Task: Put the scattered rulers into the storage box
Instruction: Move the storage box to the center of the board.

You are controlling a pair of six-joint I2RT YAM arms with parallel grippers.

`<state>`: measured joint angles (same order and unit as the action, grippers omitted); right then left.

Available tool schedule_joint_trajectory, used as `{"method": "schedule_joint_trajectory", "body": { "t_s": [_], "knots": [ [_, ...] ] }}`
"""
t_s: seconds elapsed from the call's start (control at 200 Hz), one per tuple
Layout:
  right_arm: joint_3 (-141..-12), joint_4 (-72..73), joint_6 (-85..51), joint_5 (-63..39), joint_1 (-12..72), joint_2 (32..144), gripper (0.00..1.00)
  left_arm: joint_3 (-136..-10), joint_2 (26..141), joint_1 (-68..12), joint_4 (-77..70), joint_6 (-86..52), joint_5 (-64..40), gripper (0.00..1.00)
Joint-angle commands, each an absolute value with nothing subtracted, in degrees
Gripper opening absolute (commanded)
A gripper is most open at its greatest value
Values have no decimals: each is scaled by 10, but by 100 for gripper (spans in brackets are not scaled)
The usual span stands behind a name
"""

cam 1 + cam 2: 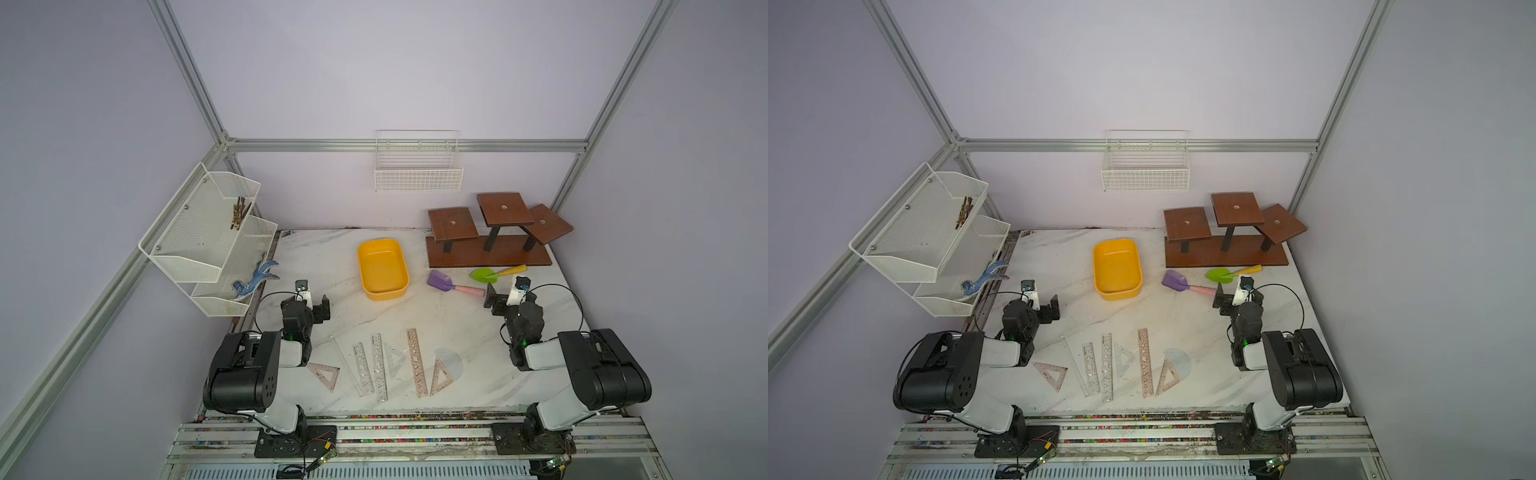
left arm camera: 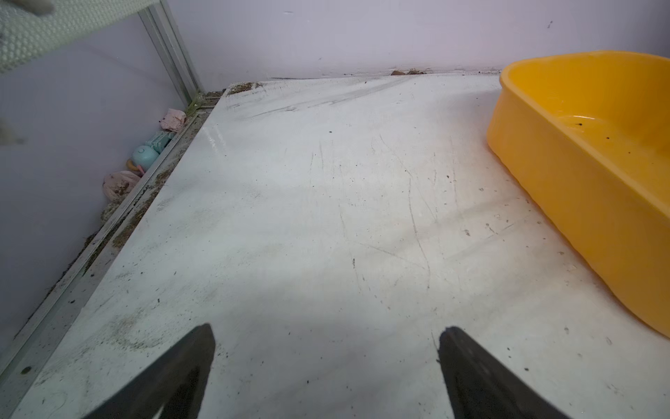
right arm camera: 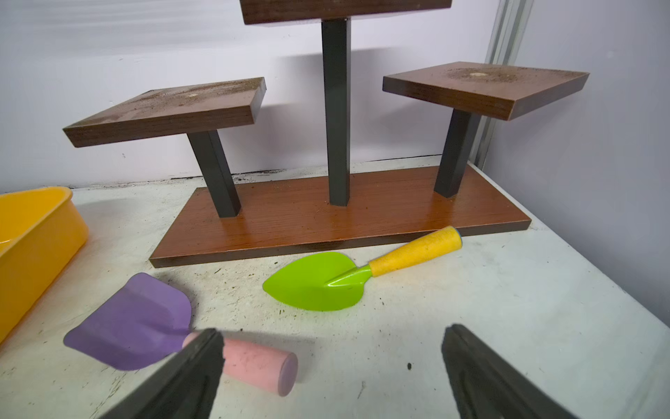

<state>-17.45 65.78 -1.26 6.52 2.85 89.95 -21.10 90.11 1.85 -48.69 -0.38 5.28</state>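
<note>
Yellow plastic storage box (image 1: 384,294) sits empty at twelve o'clock on the marbled desk (image 1: 457,328) in both top views; see-through rulers (image 1: 417,361) lie fanned at six o'clock, well apart from it. Left wrist view: left pincer (image 2: 328,328) gapes wide over bare desk, box near. Right wrist view: right pincer (image 3: 333,330) gapes too, empty, beside a purple shovel (image 3: 134,323). Risk: thin flat rulers could slide or slip free, offering little edge to pinch.

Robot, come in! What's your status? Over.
Both open, empty: left hand, right hand. All rulers on table, box empty. Two shovels beside box, not blocking.
</note>
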Motion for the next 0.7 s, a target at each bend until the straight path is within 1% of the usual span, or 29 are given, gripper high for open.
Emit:
{"method": "schedule_joint_trajectory", "body": {
  "t_s": [0.0, 0.695],
  "knots": [
    [-172, 663, -13, 66, 30, 901, 99, -228, 890, 18, -505, -8, 52, 100],
    [-171, 664, -14, 69, 29, 901, 99, -228, 888, 18, -502, -5, 51, 100]
  ]
}}
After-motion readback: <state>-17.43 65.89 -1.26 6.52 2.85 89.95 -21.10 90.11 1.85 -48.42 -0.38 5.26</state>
